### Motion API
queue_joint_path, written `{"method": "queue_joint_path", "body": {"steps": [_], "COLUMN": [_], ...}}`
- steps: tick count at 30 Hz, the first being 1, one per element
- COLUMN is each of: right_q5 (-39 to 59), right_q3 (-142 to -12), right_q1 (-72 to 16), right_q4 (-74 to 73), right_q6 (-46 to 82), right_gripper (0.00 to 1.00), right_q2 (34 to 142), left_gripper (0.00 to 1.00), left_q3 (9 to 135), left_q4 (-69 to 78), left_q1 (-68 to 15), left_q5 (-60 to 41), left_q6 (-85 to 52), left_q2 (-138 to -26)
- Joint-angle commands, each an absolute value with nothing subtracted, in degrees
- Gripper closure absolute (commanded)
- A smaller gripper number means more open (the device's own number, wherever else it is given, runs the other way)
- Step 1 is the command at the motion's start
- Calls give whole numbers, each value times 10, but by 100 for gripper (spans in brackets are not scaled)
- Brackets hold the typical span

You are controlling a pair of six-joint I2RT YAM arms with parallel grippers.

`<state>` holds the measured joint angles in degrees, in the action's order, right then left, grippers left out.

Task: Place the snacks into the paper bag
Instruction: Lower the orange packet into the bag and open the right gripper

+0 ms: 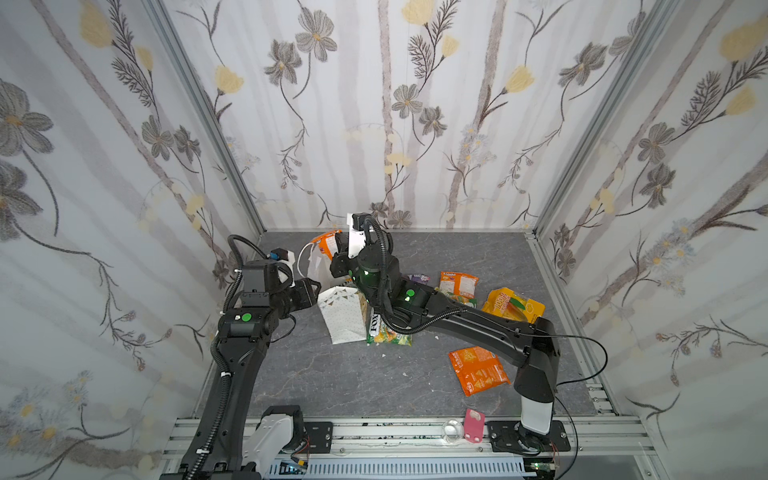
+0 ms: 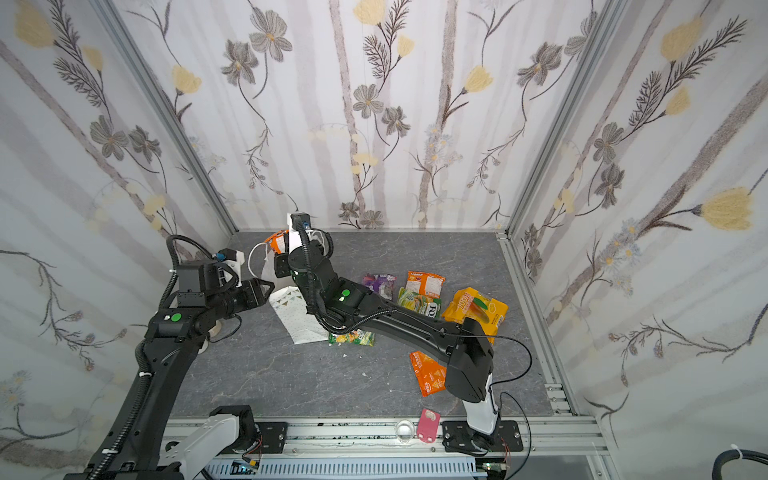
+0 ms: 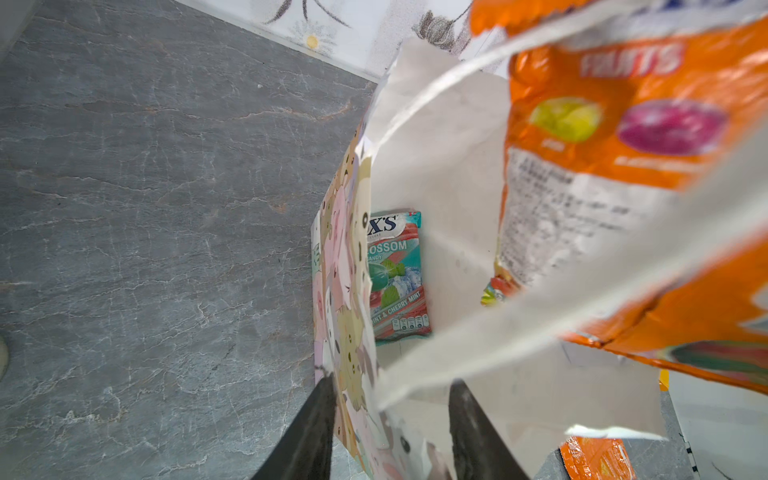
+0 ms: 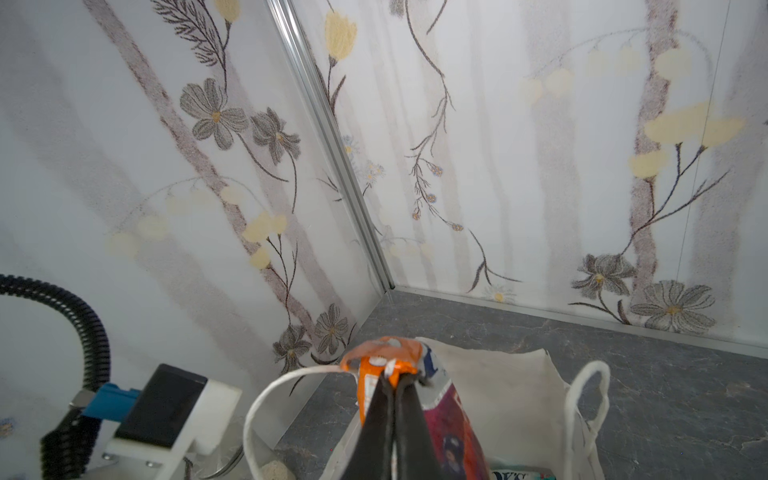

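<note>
Paper bag [image 1: 343, 316]: stands open on the grey surface [image 1: 332, 374].
Left gripper [image 3: 392, 380]: fingers narrow, pinching the bag's printed wall at the rim, one outside and one inside.
Right gripper [image 4: 392, 382]: fingers clamped on the top edge of an orange packet [image 3: 623, 124], which hangs at the bag's mouth.
Teal FOX'S packet [image 3: 397, 274]: lies flat on the bag's bottom.
Green-yellow FOX'S packet [image 1: 388, 334]: on the surface, just beside the bag's base.
Yellow-orange packet [image 1: 513, 305]: well apart from the bag, on the right arm's side.
</note>
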<state>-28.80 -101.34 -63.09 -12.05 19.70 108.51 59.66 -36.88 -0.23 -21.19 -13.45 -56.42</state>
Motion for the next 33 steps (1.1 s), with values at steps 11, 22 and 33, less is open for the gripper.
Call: {"method": "queue_joint_path", "body": {"steps": [11,22,33], "right_q5": [-227,-205,-197], "right_q3": [-991,-1005,-1005], "right_q1": [-617,-618,-618], "right_q4": [-189,-172,-156], "right_q6": [248,276,272], "right_gripper": [100,100,92], "right_q2": [1078,1104,1100], "left_gripper": [56,56,56], "left_q3": [595,592,595], "left_q4": [-359,-360,-357], "left_q1": [-2,-2,-2], "left_q5": [-209,-207,-204], "left_q6": [-130,-129,-130], "left_q2": [-567,-564,-568]}}
